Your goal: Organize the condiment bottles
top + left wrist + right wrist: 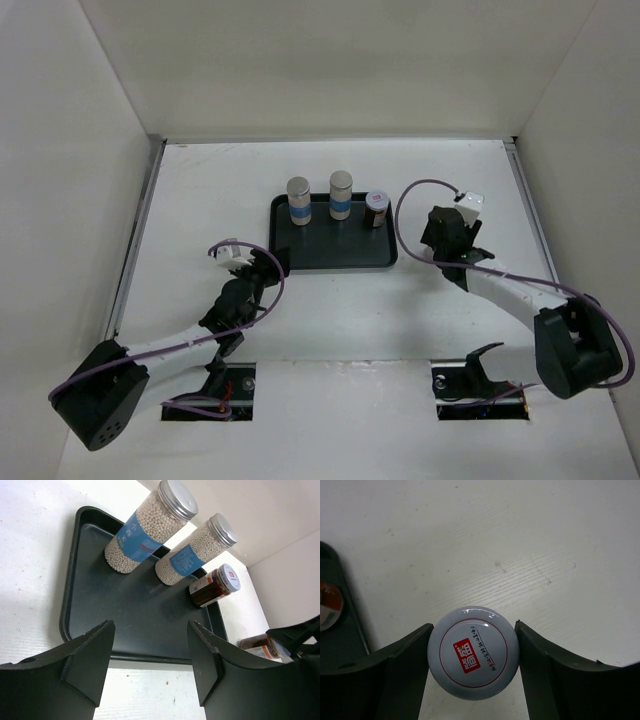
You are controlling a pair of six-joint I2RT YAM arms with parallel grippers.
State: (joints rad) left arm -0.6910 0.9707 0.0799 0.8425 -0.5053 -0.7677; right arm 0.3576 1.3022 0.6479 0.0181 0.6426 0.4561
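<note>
Two tall pale bottles with blue bands and grey caps (298, 200) (341, 194) stand along the back of the flat black tray (333, 250). A short dark jar (376, 209) stands at its back right corner. In the left wrist view the same things show as the bottles (145, 530) (195, 552) and the jar (215, 585). My right gripper (447, 240) is to the right of the tray, shut on the second short jar's white lid (473, 652). That jar is hidden in the top view. My left gripper (268, 262) (150, 645) is open and empty at the tray's front left corner.
White walls enclose the table on the left, back and right. The held jar (257, 646) and the right gripper's dark fingers (295, 630) show at the right edge of the left wrist view. The tray's edge (345, 640) lies left of the held jar.
</note>
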